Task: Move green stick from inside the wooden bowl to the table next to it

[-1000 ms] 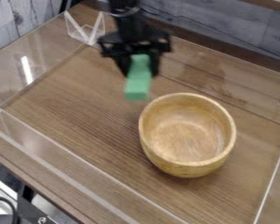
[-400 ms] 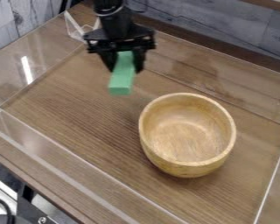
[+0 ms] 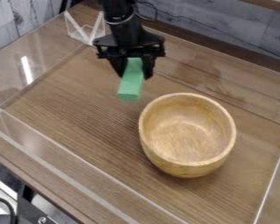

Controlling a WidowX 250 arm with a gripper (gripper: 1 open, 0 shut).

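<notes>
Gripping flat green stick (image 3: 132, 81) beside round wooden bowl (image 3: 188, 133).

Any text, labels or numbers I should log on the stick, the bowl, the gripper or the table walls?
None readable in this view.
green stick: plain, no marking.
wooden bowl: only wood grain.
gripper: black, no label visible.
table and its clear walls: no signs or stickers.

A grey plank wall (image 3: 224, 22) runs across the top of the frame; at the lower left corner lie dark cables (image 3: 14, 210), possibly.
</notes>
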